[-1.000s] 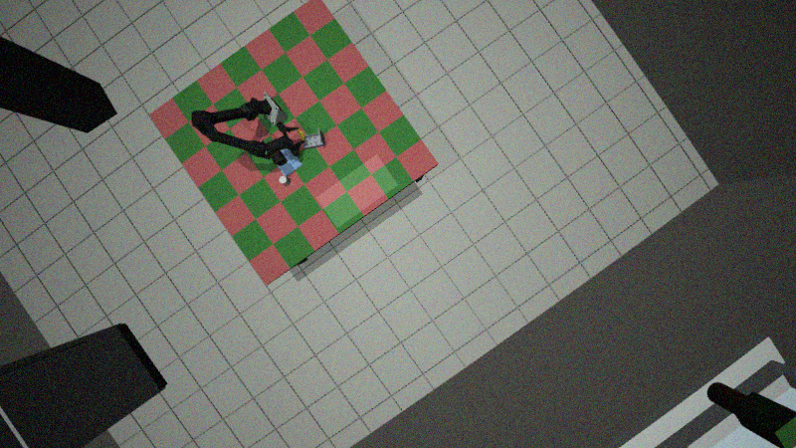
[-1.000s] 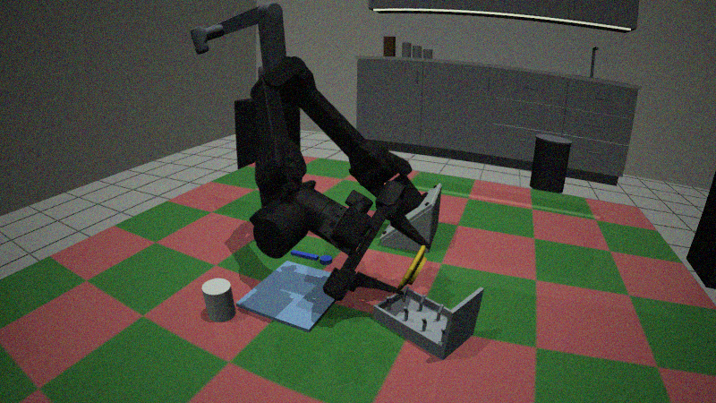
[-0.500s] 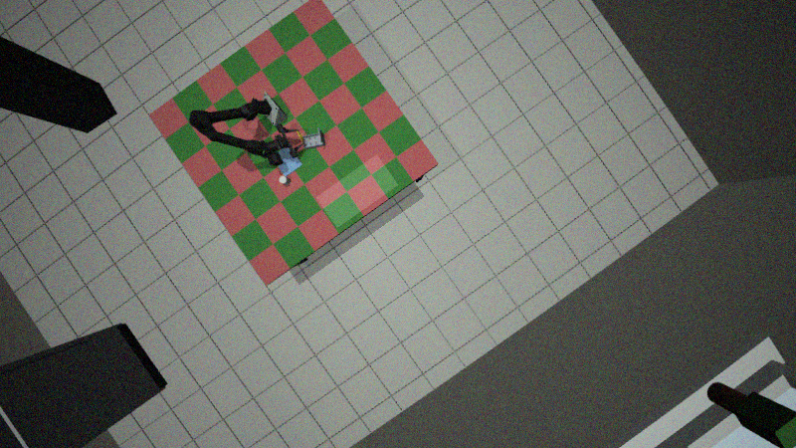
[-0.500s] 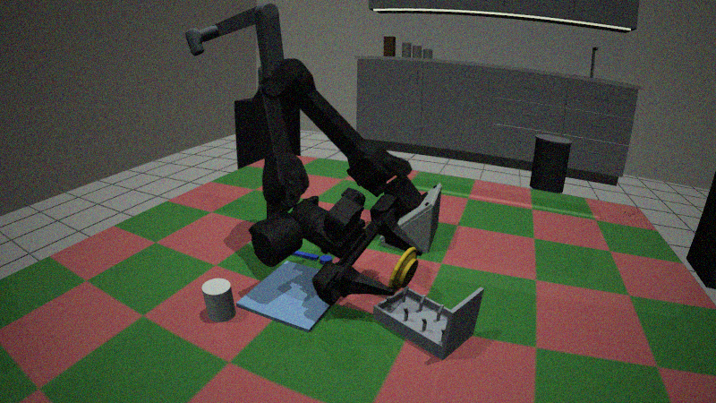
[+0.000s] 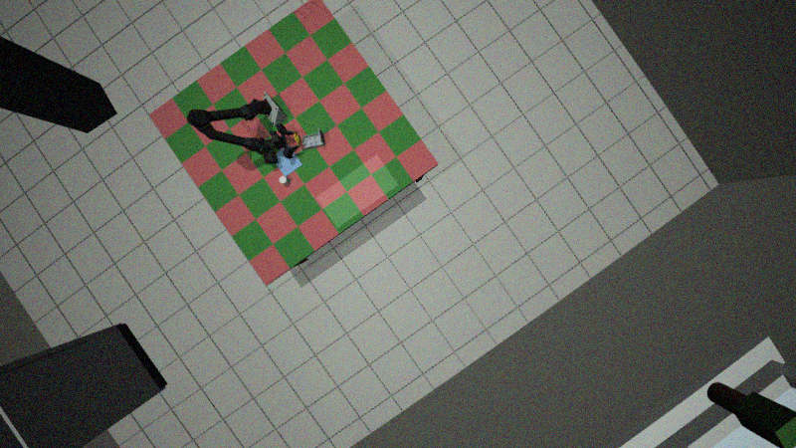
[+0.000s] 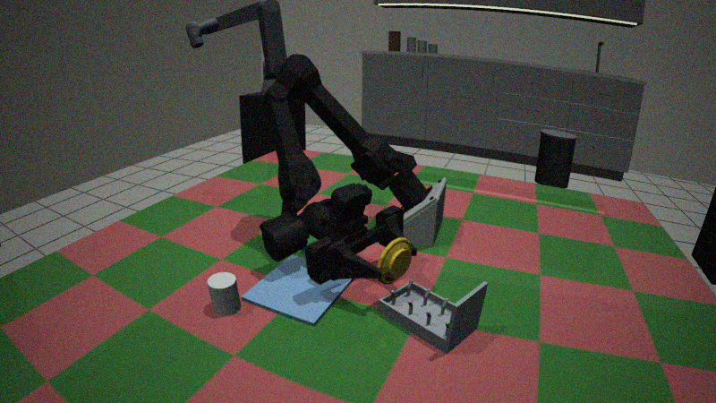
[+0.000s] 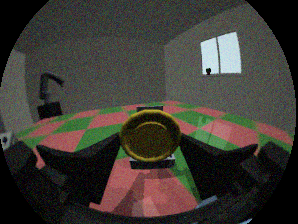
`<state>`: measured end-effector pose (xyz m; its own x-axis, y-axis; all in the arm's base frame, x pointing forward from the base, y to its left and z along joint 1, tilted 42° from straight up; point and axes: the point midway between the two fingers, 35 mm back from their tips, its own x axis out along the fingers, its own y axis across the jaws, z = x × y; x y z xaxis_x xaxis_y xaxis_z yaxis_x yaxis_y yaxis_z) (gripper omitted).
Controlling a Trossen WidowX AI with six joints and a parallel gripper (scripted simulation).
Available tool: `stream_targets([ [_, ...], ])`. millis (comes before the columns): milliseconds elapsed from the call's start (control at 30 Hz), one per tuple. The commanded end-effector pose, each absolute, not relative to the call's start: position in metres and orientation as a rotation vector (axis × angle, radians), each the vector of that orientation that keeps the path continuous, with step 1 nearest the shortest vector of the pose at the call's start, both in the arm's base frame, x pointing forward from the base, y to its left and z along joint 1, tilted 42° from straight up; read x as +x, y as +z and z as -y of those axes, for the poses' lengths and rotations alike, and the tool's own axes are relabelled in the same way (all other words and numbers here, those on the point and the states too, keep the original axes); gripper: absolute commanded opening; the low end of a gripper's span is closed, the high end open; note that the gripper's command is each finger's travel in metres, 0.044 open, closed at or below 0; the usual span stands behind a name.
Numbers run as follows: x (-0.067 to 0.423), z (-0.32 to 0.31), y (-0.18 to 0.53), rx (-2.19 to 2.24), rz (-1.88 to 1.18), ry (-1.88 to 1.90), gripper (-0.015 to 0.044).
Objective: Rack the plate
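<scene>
The yellow plate point(image 6: 397, 259) point(image 5: 297, 137) point(image 7: 149, 131) stands on edge between my fingers. My gripper point(image 6: 386, 256) point(image 7: 150, 136) is shut on it and holds it low, just over the checkered table. The wrist is down close to the table top. The grey dish rack point(image 6: 431, 314) point(image 5: 312, 138), with short pegs and one raised end wall, lies just in front and to the right of the plate. The plate is beside the rack, not between its rails. In the wrist view the plate fills the middle and hides most of what is behind it.
A second grey rack-like piece point(image 6: 425, 216) point(image 5: 274, 110) stands tilted behind the plate. A light blue mat point(image 6: 287, 295) point(image 5: 289, 164) lies under the arm. A grey cylinder point(image 6: 223, 293) point(image 5: 283, 179) stands left of the mat.
</scene>
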<state>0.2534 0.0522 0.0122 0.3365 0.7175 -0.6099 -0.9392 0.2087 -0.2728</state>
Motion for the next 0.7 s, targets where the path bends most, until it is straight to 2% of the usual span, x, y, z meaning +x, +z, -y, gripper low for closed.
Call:
stream_targets([
  [0, 0.253, -0.050, 0.016, -0.717, -0.320, 1.186, 0.0000],
  [667, 0.259, -0.062, 0.006, -0.711, -0.333, 1.187, 0.0000],
])
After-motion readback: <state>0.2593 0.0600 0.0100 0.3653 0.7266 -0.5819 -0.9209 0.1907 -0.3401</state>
